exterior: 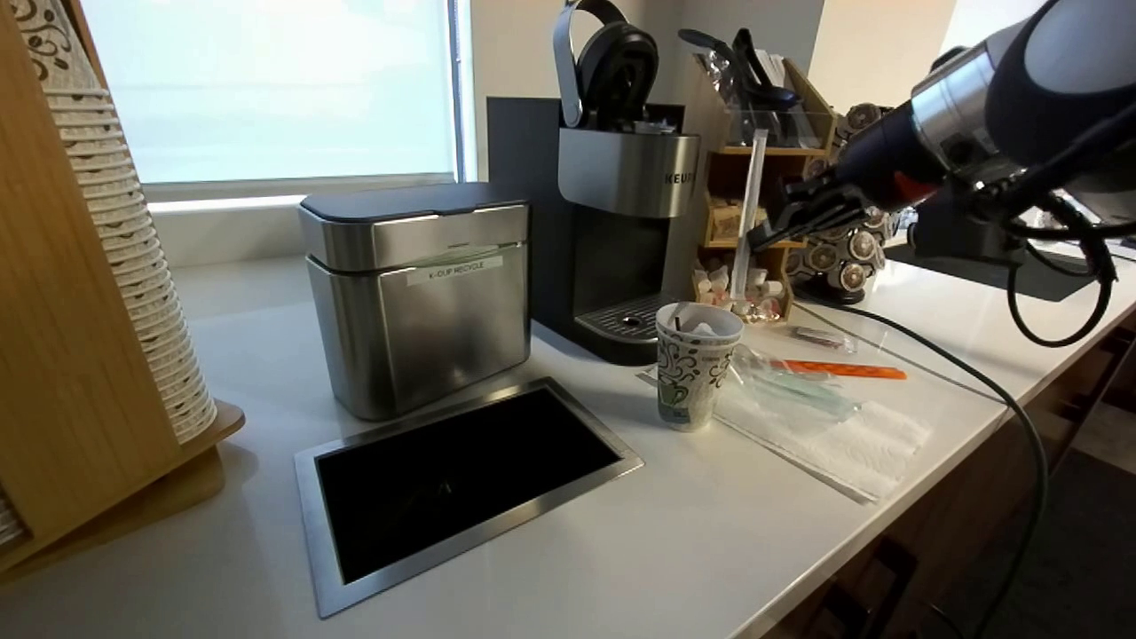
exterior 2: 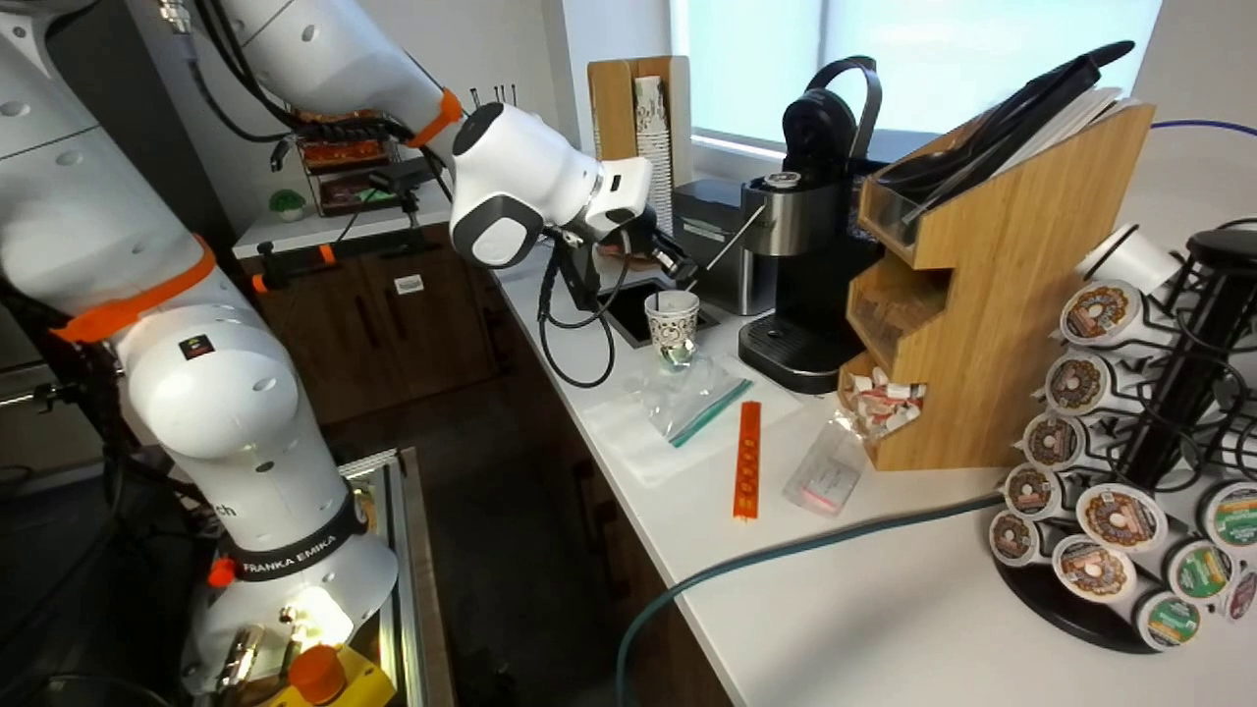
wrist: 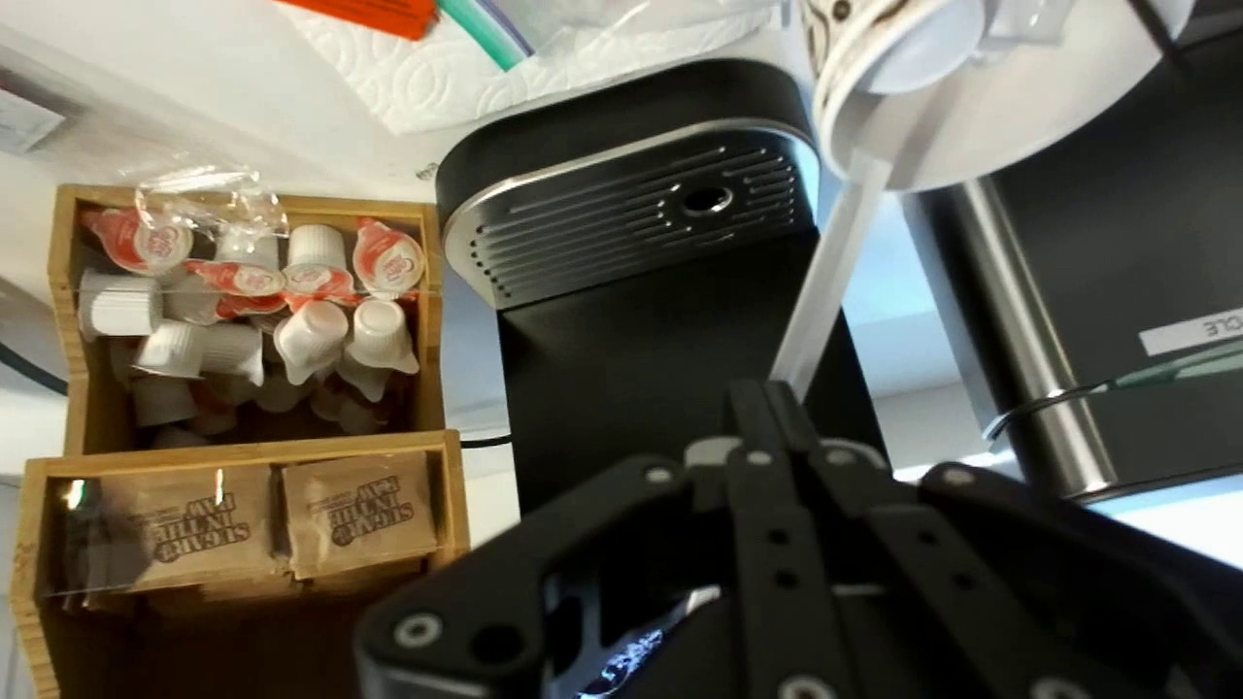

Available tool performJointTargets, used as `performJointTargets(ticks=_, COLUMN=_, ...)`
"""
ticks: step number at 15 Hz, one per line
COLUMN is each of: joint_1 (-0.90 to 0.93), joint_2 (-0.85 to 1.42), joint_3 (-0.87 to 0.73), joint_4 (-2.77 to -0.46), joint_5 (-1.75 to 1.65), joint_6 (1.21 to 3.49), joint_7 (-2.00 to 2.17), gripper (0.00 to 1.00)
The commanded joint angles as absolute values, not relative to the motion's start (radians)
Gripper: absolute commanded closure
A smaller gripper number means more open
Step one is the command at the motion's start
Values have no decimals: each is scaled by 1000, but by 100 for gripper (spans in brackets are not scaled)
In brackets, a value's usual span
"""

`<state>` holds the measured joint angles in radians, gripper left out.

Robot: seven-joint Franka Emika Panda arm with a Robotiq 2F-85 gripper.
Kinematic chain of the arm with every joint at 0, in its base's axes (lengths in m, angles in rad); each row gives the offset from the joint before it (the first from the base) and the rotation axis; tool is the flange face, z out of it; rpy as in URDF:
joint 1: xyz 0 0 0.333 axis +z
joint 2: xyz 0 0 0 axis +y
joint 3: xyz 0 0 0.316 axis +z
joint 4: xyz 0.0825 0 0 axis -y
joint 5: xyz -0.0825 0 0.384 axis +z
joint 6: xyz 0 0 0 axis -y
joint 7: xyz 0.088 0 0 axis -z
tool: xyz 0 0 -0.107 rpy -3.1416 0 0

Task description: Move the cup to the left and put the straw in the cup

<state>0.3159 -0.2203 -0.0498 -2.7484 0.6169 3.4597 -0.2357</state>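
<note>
The cup (exterior: pixel 692 390) is whitish with a dark swirl pattern. It stands upright on the counter before the coffee maker; it also shows in an exterior view (exterior 2: pixel 673 329) and at the top of the wrist view (wrist: pixel 1029 126). A dark stick and small white things are inside it. My gripper, seen in both exterior views (exterior: pixel 761 236) (exterior 2: pixel 687 269) and the wrist view (wrist: pixel 767 393), is shut on the whitish straw (exterior: pixel 752 200). The straw (exterior 2: pixel 735 239) is tilted. In the wrist view the straw (wrist: pixel 830 282) reaches the cup's rim; I cannot tell whether its end is inside.
The black coffee maker (exterior: pixel 626 177) stands behind the cup. A metal canister (exterior: pixel 426 311) and a framed counter opening (exterior: pixel 311 497) are beside it. A wooden organizer (exterior 2: pixel 1021 314), pod rack (exterior 2: pixel 1169 393), plastic bag (exterior 2: pixel 687 398), orange strip (exterior 2: pixel 747 462) and hose (exterior 2: pixel 786 545) lie around.
</note>
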Motion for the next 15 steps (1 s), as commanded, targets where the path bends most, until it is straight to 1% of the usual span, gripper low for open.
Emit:
performJointTargets(ticks=1, joint_1=263, joint_2=-174, joint_3=77, joint_4=-2748, joint_5=726, joint_6=3527, joint_7=-370, gripper=100)
performJointTargets(ticks=9, joint_1=279, joint_2=-88, joint_3=206, joint_4=-2734, joint_5=726, joint_6=3613, joint_7=-513, gripper=100)
performJointTargets(ticks=15, joint_1=272, joint_2=12, joint_3=249, joint_4=-2706, joint_5=837, joint_6=3771, joint_7=-705, gripper=100)
